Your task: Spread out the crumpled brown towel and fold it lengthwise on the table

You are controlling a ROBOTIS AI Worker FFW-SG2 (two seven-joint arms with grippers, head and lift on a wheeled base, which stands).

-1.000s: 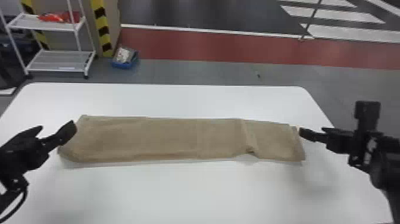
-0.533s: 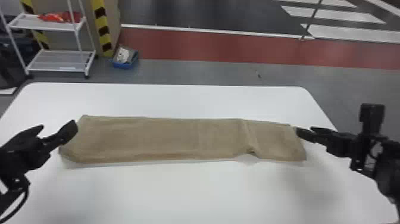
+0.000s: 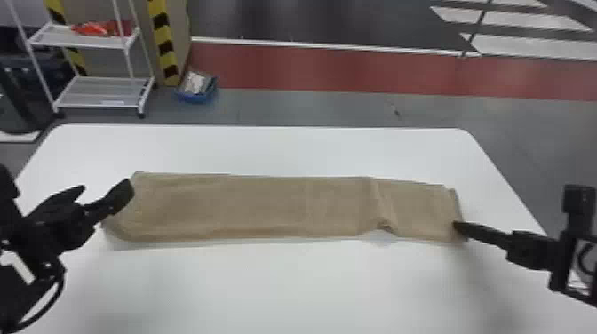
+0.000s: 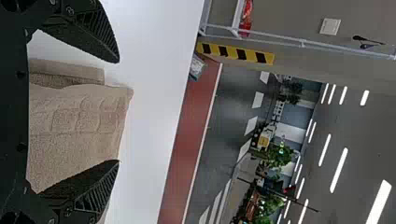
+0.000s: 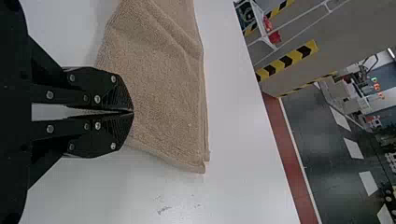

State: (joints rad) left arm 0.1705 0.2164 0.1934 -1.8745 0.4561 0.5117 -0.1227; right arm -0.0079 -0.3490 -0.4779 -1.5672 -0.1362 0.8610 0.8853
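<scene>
Two left fingers gape empty; the towel lies folded on the counter between them and the right fingers, closed, seemingly empty, just shifted nearer the robot, probably smoothing.

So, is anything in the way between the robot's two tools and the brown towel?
Nothing visible is. The left tool is open by the left end of the brown towel, the right tool shut at its right end. The towel already lies on the table.

Table viewed forward and downward from the head; towel viewed closer from each wrist; shelving rack apparently shared by all.
</scene>
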